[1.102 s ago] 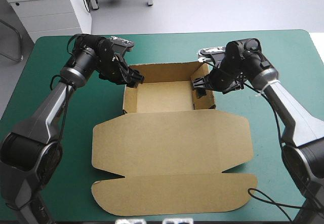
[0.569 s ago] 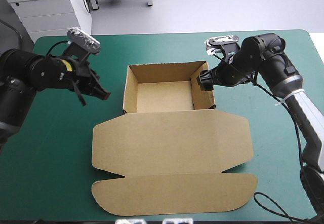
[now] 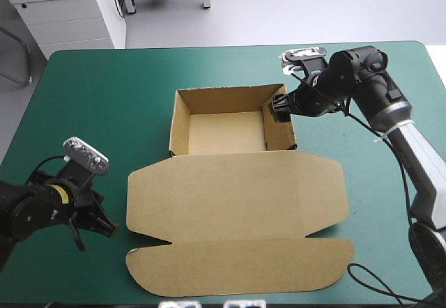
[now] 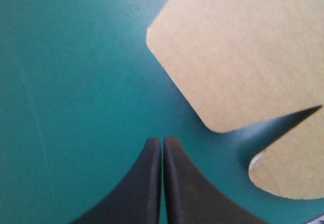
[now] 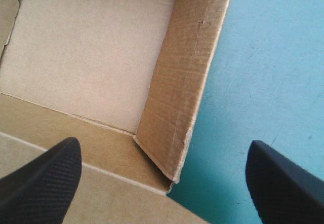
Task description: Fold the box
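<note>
The desk (image 3: 209,71) carries a teal-green cover (image 4: 66,82) (faintly scuffed in places), which spreads under and ahead of the left pincer (image 4: 162,140) and beside the right pincer (image 5: 162,150).

box (image 3: 237,196) plain brown, paler at cut edges, faint ribbed lines across its side wall. cover (image 3: 104,106) solid teal-green. left fingers (image 4: 144,183) smooth black. right fingers (image 5: 45,178) black with a fine dotted grid texture.
</note>
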